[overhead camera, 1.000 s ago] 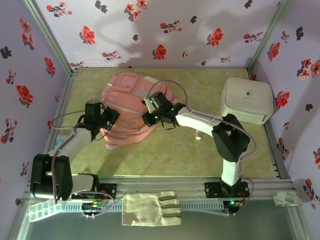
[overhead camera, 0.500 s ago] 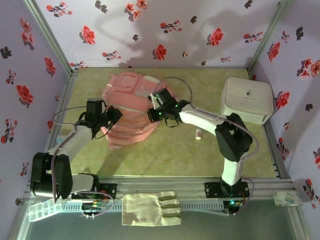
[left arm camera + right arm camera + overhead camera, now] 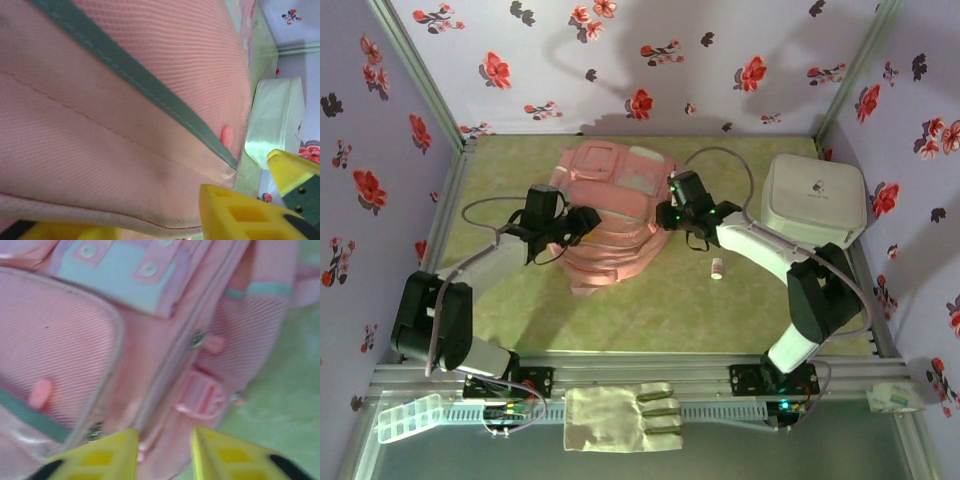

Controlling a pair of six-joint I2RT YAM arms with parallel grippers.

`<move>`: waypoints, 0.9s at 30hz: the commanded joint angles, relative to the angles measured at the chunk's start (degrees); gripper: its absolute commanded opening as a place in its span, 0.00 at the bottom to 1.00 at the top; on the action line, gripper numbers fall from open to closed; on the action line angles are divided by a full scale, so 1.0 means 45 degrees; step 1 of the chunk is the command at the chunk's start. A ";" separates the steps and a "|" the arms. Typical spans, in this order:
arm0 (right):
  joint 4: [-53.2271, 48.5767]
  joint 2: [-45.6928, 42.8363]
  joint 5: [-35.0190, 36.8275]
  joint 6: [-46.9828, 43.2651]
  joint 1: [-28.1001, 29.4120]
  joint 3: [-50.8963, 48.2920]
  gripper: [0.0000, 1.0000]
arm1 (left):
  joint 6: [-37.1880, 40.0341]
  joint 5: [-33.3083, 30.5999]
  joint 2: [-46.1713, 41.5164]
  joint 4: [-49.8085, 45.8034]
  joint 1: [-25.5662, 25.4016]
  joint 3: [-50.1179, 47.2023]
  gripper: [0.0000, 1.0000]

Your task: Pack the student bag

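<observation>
The student bag (image 3: 612,232), pink with a pale mint panel (image 3: 120,275), lies front up on the green mat at the centre back. My left gripper (image 3: 582,222) is at its left side. In the left wrist view its yellow jaws (image 3: 145,220) stand apart, with pink mesh (image 3: 125,100) and a light trim edge close between them. My right gripper (image 3: 667,214) is at the bag's right side. Its jaws (image 3: 162,437) are also apart, over the zipper seam beside a pink buckle (image 3: 202,395). Neither gripper pinches the fabric.
A white rounded hard box (image 3: 815,200) stands at the back right. A small white and pink item (image 3: 717,267) lies on the mat right of the bag. A pale glove (image 3: 625,415) and a clear plastic organiser (image 3: 405,417) rest on the front rail.
The bag has moved toward the back and right, and both arms went with it. Both grippers, shut on the bag earlier, now stand open.
</observation>
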 commanded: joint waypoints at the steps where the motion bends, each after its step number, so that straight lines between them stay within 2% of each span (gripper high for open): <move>1: -0.0188 -0.1567 0.0945 -0.0124 0.0034 -0.0363 0.49 | 0.0753 -0.1073 -0.0725 -0.0892 0.0131 0.0720 0.51; 4: -0.0034 -0.2981 0.1942 -0.0383 0.0014 -0.0940 0.72 | 0.1459 -0.2138 -0.1852 -0.2174 0.0512 0.0809 0.61; 9: 0.0544 -0.5592 0.5269 -0.0828 -0.0263 -0.2675 0.99 | 0.2767 -0.4538 -0.4147 -0.3726 0.1596 0.0345 0.87; 11: 0.0981 -0.6596 0.6493 -0.1051 -0.0528 -0.3589 0.99 | 0.3463 -0.5842 -0.5149 -0.3800 0.1986 -0.0169 0.97; 12: 0.1181 -0.7030 0.6998 -0.1120 -0.0713 -0.4019 0.99 | 0.3806 -0.6620 -0.5639 -0.3718 0.2100 -0.0509 1.00; 18: 0.2180 -0.8611 0.9433 -0.1317 -0.2052 -0.6572 1.00 | 0.5200 -1.0791 -0.7780 -0.1524 0.2742 -0.3384 1.00; 24: 0.3538 -0.9057 1.0302 -0.0941 -0.3706 -0.8547 0.99 | 0.6912 -1.3093 -0.8661 0.1950 0.3010 -0.6261 1.00; 27: 0.5609 -0.8594 1.0410 -0.1387 -0.4013 -0.9522 0.99 | 0.7997 -1.3304 -0.8248 0.3710 0.3092 -0.6993 1.00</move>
